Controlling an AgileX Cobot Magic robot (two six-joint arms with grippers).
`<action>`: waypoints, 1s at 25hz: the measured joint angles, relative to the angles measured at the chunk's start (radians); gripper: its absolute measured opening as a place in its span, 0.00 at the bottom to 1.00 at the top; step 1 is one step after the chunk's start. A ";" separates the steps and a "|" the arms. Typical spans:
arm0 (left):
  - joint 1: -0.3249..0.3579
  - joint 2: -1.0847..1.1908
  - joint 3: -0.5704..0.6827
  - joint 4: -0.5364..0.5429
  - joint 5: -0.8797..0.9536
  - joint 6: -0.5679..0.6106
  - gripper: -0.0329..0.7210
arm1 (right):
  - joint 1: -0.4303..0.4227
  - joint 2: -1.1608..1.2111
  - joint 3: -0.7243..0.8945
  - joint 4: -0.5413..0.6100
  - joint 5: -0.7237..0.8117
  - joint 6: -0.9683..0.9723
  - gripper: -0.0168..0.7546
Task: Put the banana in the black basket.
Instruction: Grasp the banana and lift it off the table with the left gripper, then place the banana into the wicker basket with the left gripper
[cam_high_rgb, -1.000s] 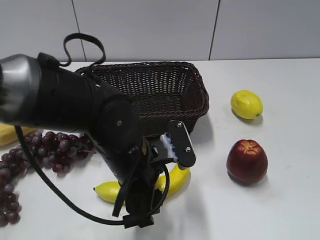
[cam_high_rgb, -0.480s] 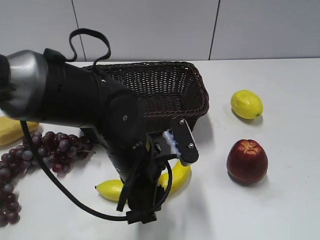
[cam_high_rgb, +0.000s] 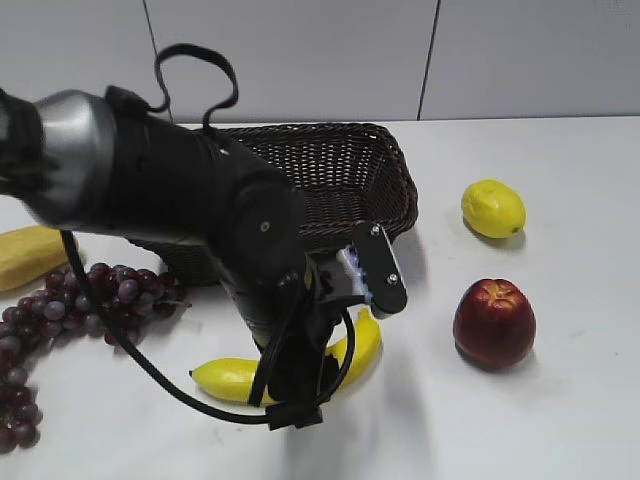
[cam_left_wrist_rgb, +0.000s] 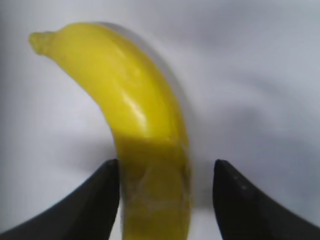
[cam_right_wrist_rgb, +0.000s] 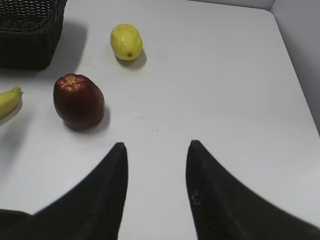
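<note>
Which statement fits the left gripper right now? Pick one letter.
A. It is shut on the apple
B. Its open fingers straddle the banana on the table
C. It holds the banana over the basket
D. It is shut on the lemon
B: in the left wrist view the banana lies on the white table, with the left gripper open and one dark finger on each side of the banana.
</note>
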 joint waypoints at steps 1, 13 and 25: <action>0.000 0.016 0.000 0.002 0.000 0.000 0.81 | 0.000 0.000 0.000 0.000 0.000 0.000 0.41; 0.000 0.024 0.000 -0.004 0.068 0.000 0.58 | 0.000 0.000 0.000 0.000 -0.001 0.000 0.41; 0.010 -0.175 -0.266 0.110 0.336 0.058 0.58 | 0.000 0.000 0.000 0.000 -0.001 0.000 0.41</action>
